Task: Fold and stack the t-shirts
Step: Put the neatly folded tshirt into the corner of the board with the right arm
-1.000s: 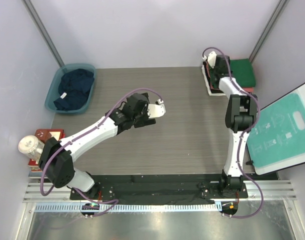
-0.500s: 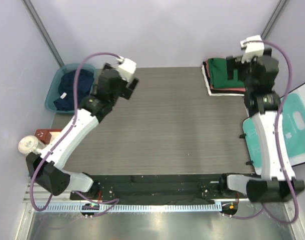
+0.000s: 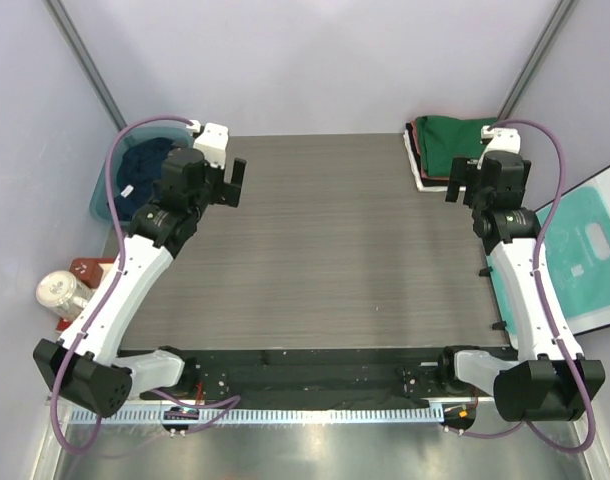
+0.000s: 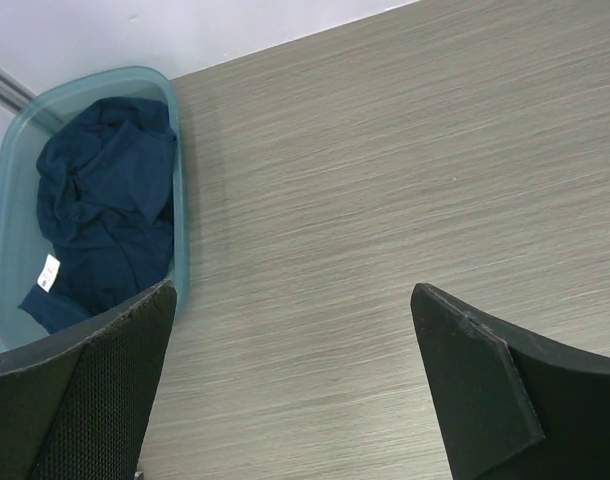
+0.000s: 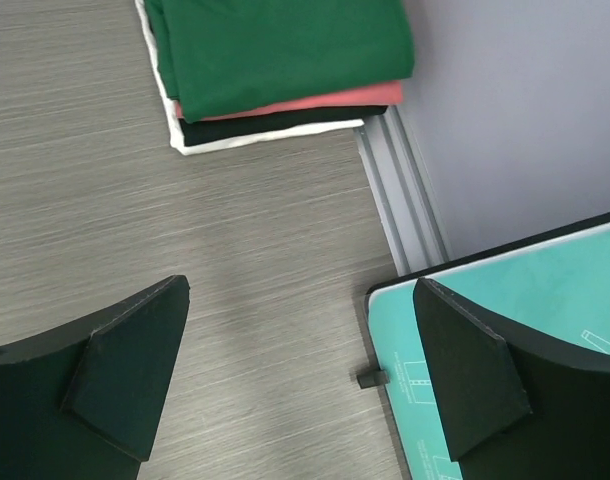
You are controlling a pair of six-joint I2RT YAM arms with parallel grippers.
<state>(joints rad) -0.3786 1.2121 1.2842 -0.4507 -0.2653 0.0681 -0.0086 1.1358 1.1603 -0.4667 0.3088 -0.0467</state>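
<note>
Both tools are held above the surface (image 3: 335, 260), and nothing is held in either. The left tool (image 4: 285, 400) is spread wide, its jaws well apart, and is pointed toward the back and somewhat right, over the bare surface. The right tool (image 5: 295, 385) is also spread wide, near the instruction board (image 5: 525, 330).

Farther back on the left, the navy t-shirt (image 4: 105, 220) lies crumpled and unfolded inside the teal tub (image 4: 179, 170). At the far right, the dark green t-shirt (image 5: 275, 45) lies folded on top of the stack, over the coral-red t-shirt (image 5: 315, 100), the black t-shirt (image 5: 235, 126) and the white t-shirt (image 5: 235, 141).

The step in hand is judged to be fetching the navy t-shirt. The left tool is to be lowered inside the tub wall, not onto the rim, and closed on a raised fold of cloth. The garment is to be lifted clear of the wall before it is carried over the surface and spread flat for folding
</note>
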